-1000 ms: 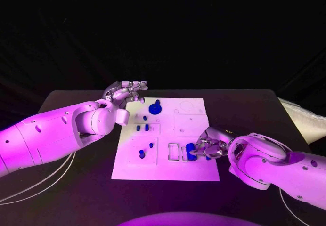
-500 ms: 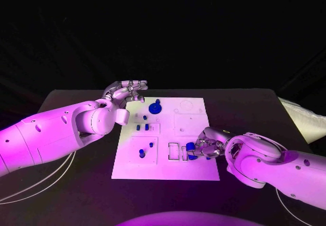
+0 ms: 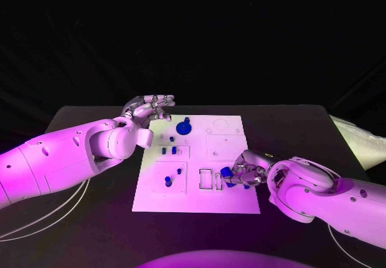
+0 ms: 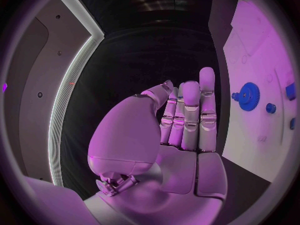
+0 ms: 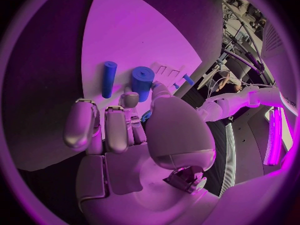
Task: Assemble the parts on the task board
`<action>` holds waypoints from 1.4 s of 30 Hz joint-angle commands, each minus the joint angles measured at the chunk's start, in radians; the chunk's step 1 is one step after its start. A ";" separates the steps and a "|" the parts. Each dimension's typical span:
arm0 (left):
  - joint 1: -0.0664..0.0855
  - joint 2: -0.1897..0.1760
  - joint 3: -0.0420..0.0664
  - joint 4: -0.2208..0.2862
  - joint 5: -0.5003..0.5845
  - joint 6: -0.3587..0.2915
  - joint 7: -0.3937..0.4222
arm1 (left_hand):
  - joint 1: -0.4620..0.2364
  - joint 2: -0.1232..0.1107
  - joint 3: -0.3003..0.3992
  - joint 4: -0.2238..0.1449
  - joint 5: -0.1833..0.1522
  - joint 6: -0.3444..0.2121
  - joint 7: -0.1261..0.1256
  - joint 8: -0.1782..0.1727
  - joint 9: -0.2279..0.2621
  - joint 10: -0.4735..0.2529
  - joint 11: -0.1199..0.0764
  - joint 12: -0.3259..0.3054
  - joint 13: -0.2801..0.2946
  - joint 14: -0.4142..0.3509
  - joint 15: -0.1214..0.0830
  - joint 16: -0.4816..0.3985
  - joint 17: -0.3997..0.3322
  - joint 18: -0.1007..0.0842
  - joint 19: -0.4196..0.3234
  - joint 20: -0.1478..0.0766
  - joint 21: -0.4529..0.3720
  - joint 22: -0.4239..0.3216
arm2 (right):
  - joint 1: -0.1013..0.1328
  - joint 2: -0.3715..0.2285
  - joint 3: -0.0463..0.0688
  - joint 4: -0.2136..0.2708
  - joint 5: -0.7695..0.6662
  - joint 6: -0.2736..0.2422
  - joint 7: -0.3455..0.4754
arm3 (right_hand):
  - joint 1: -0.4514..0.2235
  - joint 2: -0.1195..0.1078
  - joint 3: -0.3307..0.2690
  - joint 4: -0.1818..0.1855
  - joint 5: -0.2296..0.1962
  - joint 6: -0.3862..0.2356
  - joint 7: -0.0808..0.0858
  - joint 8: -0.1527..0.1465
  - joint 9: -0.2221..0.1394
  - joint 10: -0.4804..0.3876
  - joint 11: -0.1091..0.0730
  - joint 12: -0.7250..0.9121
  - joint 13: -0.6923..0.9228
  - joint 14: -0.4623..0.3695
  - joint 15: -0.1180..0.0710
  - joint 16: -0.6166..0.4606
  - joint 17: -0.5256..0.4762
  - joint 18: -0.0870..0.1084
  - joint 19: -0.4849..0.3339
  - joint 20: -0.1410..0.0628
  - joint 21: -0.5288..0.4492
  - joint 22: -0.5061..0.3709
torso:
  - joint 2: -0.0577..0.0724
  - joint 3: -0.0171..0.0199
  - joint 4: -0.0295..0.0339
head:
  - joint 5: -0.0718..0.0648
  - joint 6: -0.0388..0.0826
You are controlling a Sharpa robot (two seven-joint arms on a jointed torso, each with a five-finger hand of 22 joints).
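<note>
Right hand (image 3: 245, 173) pinching a blue cylinder (image 5: 142, 81) at the board's (image 3: 229, 204) near-right slots; left hand (image 3: 149, 108) hovers off the far-left corner, fingers apart, holding nothing.

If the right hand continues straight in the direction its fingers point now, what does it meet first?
Most likely the thick blue cylinder, just ahead of the right hand on the task board. Contact is unclear.

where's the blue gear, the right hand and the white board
blue gear (image 3: 184, 129), head view, on its round toothed face
right hand (image 3: 244, 173), head view, on the middle of the hand
white board (image 3: 227, 142), head view, on a bare patch of its far right part
</note>
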 commanded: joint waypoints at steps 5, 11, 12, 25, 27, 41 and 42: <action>0.000 -0.001 0.001 0.002 -0.004 0.019 0.003 | -0.001 0.005 -0.004 -0.001 0.005 -0.007 0.003 0.006 -0.001 -0.007 -0.002 0.005 0.002 -0.008 0.002 0.000 -0.001 0.010 0.006 0.000 -0.002 -0.001 | -0.005 -0.013 -0.003 0.006 0.039 -0.044 -0.019 | 0.015 0.012 -0.015 0.002 0.064 0.003 -0.009 0.019 0.012 0.016 -0.006 0.013 0.023 0.047 -0.011 0.005 0.007 -0.010 0.001 -0.008 0.003 0.008 | 0.000 0.0002 -0.0002 | 0.000 0.000; -0.001 0.000 0.001 0.002 -0.004 0.020 0.003 | 0.000 0.005 -0.004 -0.002 0.005 -0.008 0.002 0.006 -0.001 -0.008 -0.003 0.006 0.002 -0.009 0.002 0.000 -0.001 0.010 0.006 0.000 -0.003 -0.001 | -0.005 -0.009 -0.003 0.006 0.066 -0.044 -0.019 | 0.025 0.019 -0.019 0.002 0.112 0.013 -0.014 0.031 0.020 0.019 -0.011 0.011 0.027 0.048 -0.014 0.007 0.010 -0.011 0.004 -0.010 0.007 0.015 | 0.000 0.0003 0.0007 | -0.002 0.001; -0.001 0.000 0.001 0.002 -0.004 0.020 0.003 | 0.000 0.005 -0.004 -0.002 0.005 -0.008 0.002 0.006 -0.001 -0.008 -0.003 0.006 0.002 -0.009 0.002 0.000 -0.001 0.010 0.006 0.000 -0.003 -0.001 | -0.005 -0.008 -0.003 0.005 0.067 -0.043 -0.019 | 0.025 0.020 -0.019 0.002 0.114 0.014 -0.015 0.032 0.020 0.020 -0.011 0.011 0.027 0.048 -0.014 0.008 0.010 -0.011 0.004 -0.011 0.007 0.016 | 0.000 0.0001 0.0008 | -0.002 0.001; -0.003 0.002 0.001 0.002 -0.009 0.018 0.001 | 0.002 0.006 -0.004 -0.004 0.005 -0.008 0.002 0.007 -0.001 -0.009 -0.003 0.008 0.002 -0.008 0.002 0.001 0.000 0.010 0.006 0.000 -0.003 -0.002 | 0.000 -0.006 0.000 0.027 0.114 -0.136 0.016 | 0.018 0.038 -0.026 0.006 0.140 0.040 -0.027 0.043 0.028 0.052 -0.022 0.025 0.048 0.053 -0.023 0.026 0.037 -0.017 0.017 -0.019 0.027 0.050 | 0.000 0.0002 0.0006 | -0.002 0.008; -0.003 0.003 0.001 0.001 -0.009 0.018 0.002 | 0.002 0.006 -0.004 -0.004 0.005 -0.008 0.002 0.007 -0.001 -0.009 -0.003 0.008 0.002 -0.008 0.002 0.001 0.000 0.010 0.006 0.000 -0.003 -0.002 | 0.004 -0.007 0.001 0.033 0.123 -0.153 0.021 | 0.018 0.038 -0.026 0.006 0.140 0.041 -0.027 0.043 0.028 0.053 -0.022 0.027 0.050 0.053 -0.023 0.027 0.038 -0.017 0.018 -0.019 0.027 0.051 | -0.001 0.0001 0.0010 | -0.001 0.009; -0.007 0.006 0.001 0.002 -0.009 0.021 0.002 | 0.003 0.006 -0.004 -0.005 0.005 -0.008 0.002 0.008 -0.001 -0.010 -0.003 0.009 0.003 -0.010 0.002 0.000 -0.002 0.010 0.006 0.000 -0.004 -0.002 | 0.019 0.026 0.009 0.059 0.183 -0.143 0.034 | -0.003 0.052 -0.036 0.007 0.144 0.061 -0.034 0.041 0.035 0.079 -0.028 0.045 0.077 0.055 -0.029 0.036 0.050 -0.019 0.023 -0.025 0.034 0.062 | 0.000 -0.0009 0.0009 | 0.001 0.013; -0.008 0.006 0.001 0.002 -0.009 0.021 0.002 | 0.003 0.006 -0.004 -0.005 0.005 -0.008 0.002 0.008 -0.001 -0.010 -0.003 0.009 0.003 -0.010 0.002 0.000 -0.002 0.010 0.006 0.000 -0.004 -0.002 | 0.020 0.032 0.009 0.056 0.186 -0.131 0.033 | -0.008 0.054 -0.038 0.007 0.142 0.063 -0.035 0.040 0.036 0.080 -0.029 0.046 0.079 0.055 -0.029 0.036 0.050 -0.019 0.023 -0.025 0.034 0.062 | 0.000 -0.0013 0.0010 | 0.001 0.012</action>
